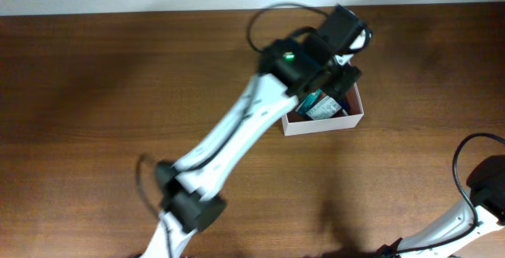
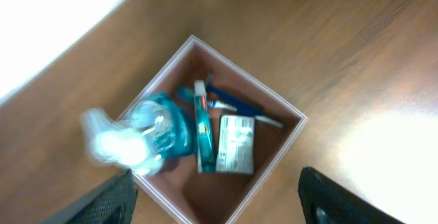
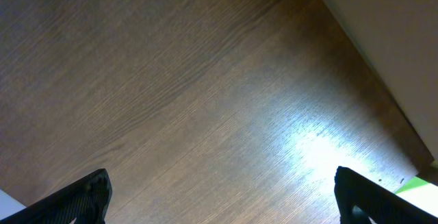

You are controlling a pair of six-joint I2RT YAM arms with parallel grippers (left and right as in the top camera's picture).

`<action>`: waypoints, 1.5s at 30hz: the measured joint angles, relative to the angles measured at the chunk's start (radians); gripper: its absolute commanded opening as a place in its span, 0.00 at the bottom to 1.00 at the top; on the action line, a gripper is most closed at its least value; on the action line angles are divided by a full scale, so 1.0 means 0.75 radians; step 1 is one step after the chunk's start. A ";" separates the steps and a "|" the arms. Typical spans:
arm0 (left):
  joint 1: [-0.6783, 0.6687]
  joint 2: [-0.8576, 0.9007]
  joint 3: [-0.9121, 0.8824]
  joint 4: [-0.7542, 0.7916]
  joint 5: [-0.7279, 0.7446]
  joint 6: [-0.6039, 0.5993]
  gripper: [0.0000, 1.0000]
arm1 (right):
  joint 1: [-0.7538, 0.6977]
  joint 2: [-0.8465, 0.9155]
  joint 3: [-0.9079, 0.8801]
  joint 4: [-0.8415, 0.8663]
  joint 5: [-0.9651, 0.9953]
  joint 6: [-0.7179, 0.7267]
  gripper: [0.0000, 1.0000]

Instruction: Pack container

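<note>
The container (image 1: 323, 122), a square white-walled box with a reddish-brown inside, stands at the back middle of the table. In the left wrist view the container (image 2: 274, 162) holds a teal bottle with a white cap (image 2: 147, 138), a teal tube (image 2: 202, 128), a green-white soap packet (image 2: 235, 144) and a blue toothbrush (image 2: 229, 102). My left gripper (image 2: 215, 200) hovers right above the container, open and empty, and in the overhead view it (image 1: 335, 61) covers most of the box. My right gripper (image 3: 222, 196) is open and empty over bare wood.
My left arm (image 1: 229, 140) stretches diagonally from the front left to the container. My right arm (image 1: 481, 203) rests at the front right corner. A pale wall edge (image 3: 383, 39) shows at the far side in the right wrist view.
</note>
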 measured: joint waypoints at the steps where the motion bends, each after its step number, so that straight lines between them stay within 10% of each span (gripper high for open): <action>1: -0.003 -0.051 0.006 -0.019 0.001 0.000 0.77 | 0.000 0.000 0.000 -0.001 0.001 0.000 0.99; 14: 0.065 -0.600 0.064 -0.636 -0.359 -0.150 0.92 | 0.000 0.000 0.000 0.001 0.001 0.001 0.99; 28: 0.554 -0.718 -0.161 -0.640 -0.415 -0.280 0.99 | 0.000 0.000 0.000 0.001 0.001 0.000 0.99; 45: 0.669 -1.620 -0.684 -0.646 -0.207 -0.423 0.99 | 0.000 0.000 0.000 0.001 0.003 0.000 0.99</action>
